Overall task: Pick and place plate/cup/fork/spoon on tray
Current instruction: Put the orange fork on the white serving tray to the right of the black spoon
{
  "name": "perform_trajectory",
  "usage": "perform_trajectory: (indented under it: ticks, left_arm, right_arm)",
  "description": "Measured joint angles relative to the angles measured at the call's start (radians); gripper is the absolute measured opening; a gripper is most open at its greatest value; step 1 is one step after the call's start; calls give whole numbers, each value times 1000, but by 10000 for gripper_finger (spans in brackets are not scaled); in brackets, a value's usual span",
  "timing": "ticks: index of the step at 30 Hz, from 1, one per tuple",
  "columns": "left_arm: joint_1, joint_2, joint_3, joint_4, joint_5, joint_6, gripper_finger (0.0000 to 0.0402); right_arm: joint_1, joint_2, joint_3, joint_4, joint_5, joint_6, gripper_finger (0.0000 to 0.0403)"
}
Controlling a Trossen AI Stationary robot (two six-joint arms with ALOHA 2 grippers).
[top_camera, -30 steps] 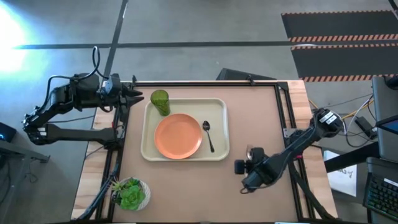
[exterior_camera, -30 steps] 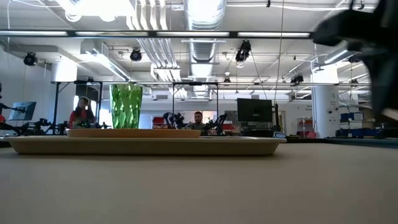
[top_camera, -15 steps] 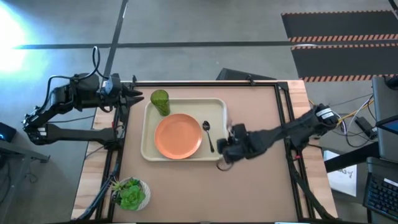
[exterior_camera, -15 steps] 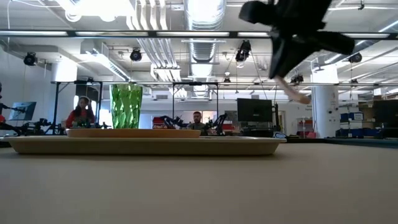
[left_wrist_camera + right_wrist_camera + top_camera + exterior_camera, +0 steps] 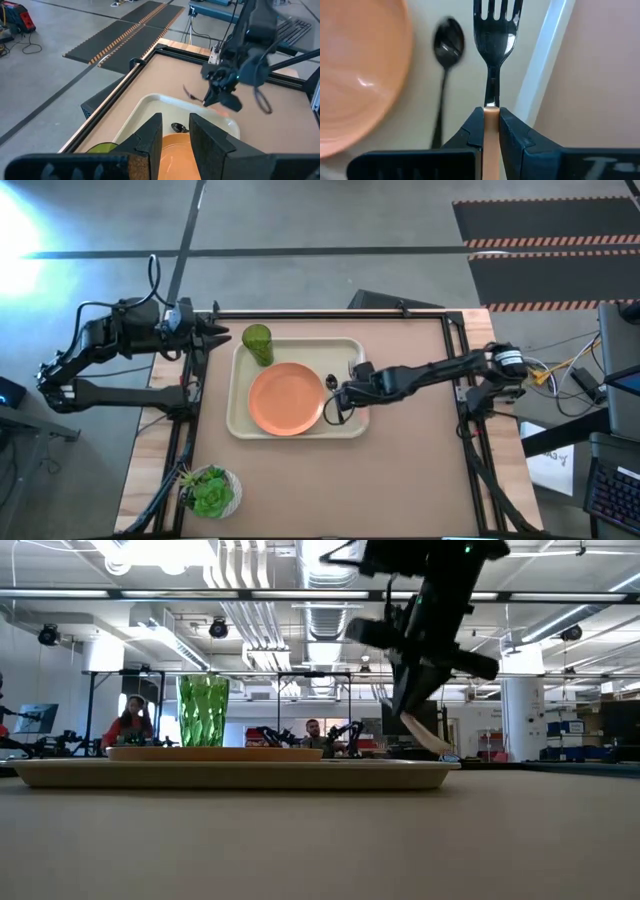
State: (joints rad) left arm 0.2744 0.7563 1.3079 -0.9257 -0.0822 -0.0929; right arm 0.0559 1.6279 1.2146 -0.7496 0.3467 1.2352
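Bench shows plate (image 5: 287, 398), cup (image 5: 257, 342), spoon (image 5: 334, 396) already on tray (image 5: 295, 351); right claw (image 5: 340, 397), clamped on fork (image 5: 493, 35), hovers above spoon, release pending.

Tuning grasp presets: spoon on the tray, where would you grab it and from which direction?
Grip the spoon mid-handle, from straight above. It lies flat on the tray, its thin handle running lengthwise beside the plate, so fingers should close across it. The gap on the plate side looks narrow. The right end effector is shut on the fork just above the spoon.
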Motion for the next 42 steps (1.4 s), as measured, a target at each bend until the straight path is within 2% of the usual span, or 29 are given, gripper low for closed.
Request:
perform_trajectory:
  ticks: [4, 9, 14, 42]
  left_arm:
    - [0, 0, 0, 0, 0, 0, 79]
    - [0, 0, 0, 0, 0, 2, 79]
    - [0, 0, 0, 0, 0, 2, 79]
    - [0, 0, 0, -7, 0, 0, 79]
  right_arm:
    - [-16, 66, -16, 26, -72, 2, 20]
    - [-18, 136, -39, 146, -117, 3, 19]
    - [-26, 182, -50, 268, -106, 1, 17]
    - [-60, 177, -82, 270, -99, -16, 23]
